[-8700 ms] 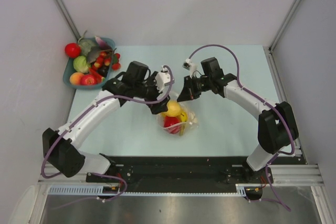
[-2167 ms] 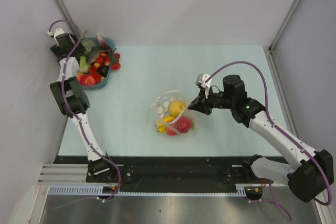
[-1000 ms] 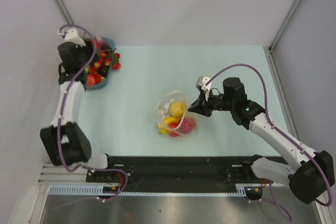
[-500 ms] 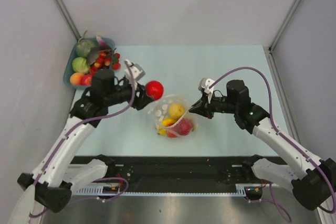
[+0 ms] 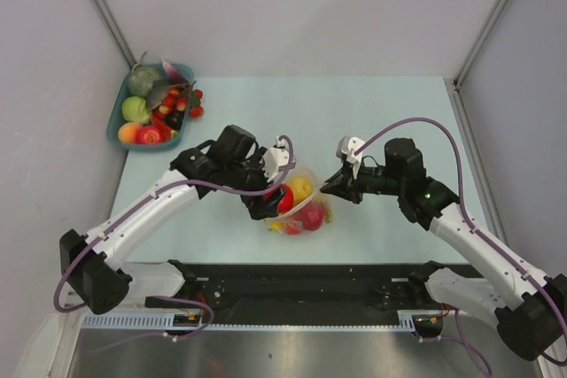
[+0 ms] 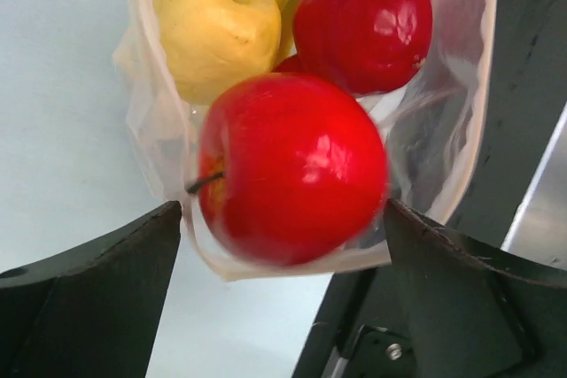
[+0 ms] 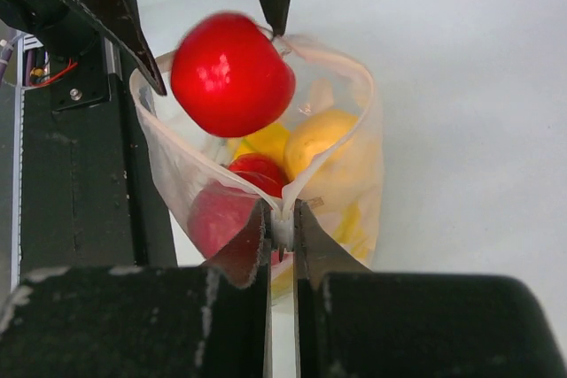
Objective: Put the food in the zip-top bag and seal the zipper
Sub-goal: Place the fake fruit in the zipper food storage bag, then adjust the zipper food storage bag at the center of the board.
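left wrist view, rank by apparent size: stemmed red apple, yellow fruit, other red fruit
1. glossy stemmed red apple, though nearest the camera
2. lumpy yellow fruit and round red fruit behind it look alike

I'm checking all three feeds right now and I can't read a single word, label, brand or number, not on the zip-top bag (image 7: 350,174), the red apple (image 6: 292,170) or the blue basket (image 5: 113,132).
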Available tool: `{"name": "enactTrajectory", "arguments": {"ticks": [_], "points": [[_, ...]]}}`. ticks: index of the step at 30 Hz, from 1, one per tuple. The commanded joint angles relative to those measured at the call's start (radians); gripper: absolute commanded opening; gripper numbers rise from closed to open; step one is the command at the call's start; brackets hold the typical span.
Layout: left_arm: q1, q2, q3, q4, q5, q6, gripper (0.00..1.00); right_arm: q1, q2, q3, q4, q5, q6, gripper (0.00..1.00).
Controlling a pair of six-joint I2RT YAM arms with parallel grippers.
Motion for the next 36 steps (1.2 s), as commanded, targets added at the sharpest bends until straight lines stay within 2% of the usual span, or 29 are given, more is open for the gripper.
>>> {"name": "enactTrajectory", "arguments": {"ticks": [1, 7, 8, 9, 10, 14, 22, 23, 24, 26, 27, 28, 30, 33, 36], "points": [[0.002, -0.114, 0.076, -0.055, -0.005, 0.140, 1.00, 0.005, -0.034, 0.005, 0.027, 0.005, -0.026, 0.00], [0.007, -0.242, 0.015, -0.070, 0.038, 0.358, 0.99, 0.005, -0.043, -0.001, 0.028, 0.003, -0.032, 0.00], [0.007, -0.258, 0.005, -0.095, 0.059, 0.410, 0.97, 0.005, -0.043, -0.001, 0.027, 0.002, -0.034, 0.00], [0.007, -0.269, -0.008, -0.126, 0.082, 0.532, 0.96, 0.007, -0.044, -0.001, 0.027, 0.001, -0.035, 0.00], [0.007, -0.280, -0.038, -0.133, 0.113, 0.562, 0.94, 0.005, -0.044, -0.003, 0.027, 0.001, -0.038, 0.00], [0.002, -0.318, -0.100, -0.080, 0.156, 0.720, 0.91, 0.007, -0.046, 0.000, 0.024, 0.003, -0.041, 0.00], [-0.011, -0.194, -0.152, 0.038, 0.070, 0.806, 0.73, 0.005, -0.046, 0.003, 0.016, -0.005, -0.052, 0.00], [-0.011, -0.176, -0.149, 0.025, 0.035, 0.829, 0.70, 0.005, -0.049, 0.002, 0.016, -0.006, -0.061, 0.00], [-0.013, -0.161, -0.141, -0.018, 0.017, 0.838, 0.57, 0.005, -0.049, 0.000, 0.011, -0.008, -0.067, 0.00], [-0.019, -0.115, -0.085, -0.089, -0.023, 0.832, 0.42, 0.001, -0.052, 0.002, 0.002, -0.011, -0.075, 0.00], [-0.019, -0.105, -0.053, -0.132, -0.031, 0.831, 0.23, -0.001, -0.054, 0.002, -0.004, -0.014, -0.086, 0.00], [-0.019, -0.098, 0.016, -0.222, -0.040, 0.828, 0.14, -0.002, -0.060, 0.002, -0.009, -0.017, -0.092, 0.00], [-0.019, -0.101, 0.076, -0.290, -0.081, 0.814, 0.00, -0.005, -0.069, -0.001, -0.027, -0.025, -0.119, 0.00], [-0.019, -0.143, 0.115, -0.327, -0.146, 0.789, 0.00, -0.005, -0.074, -0.012, -0.047, -0.034, -0.161, 0.00], [-0.019, -0.197, 0.008, -0.278, -0.149, 0.748, 0.00, -0.010, -0.071, -0.036, -0.013, -0.040, -0.166, 0.00]]}}
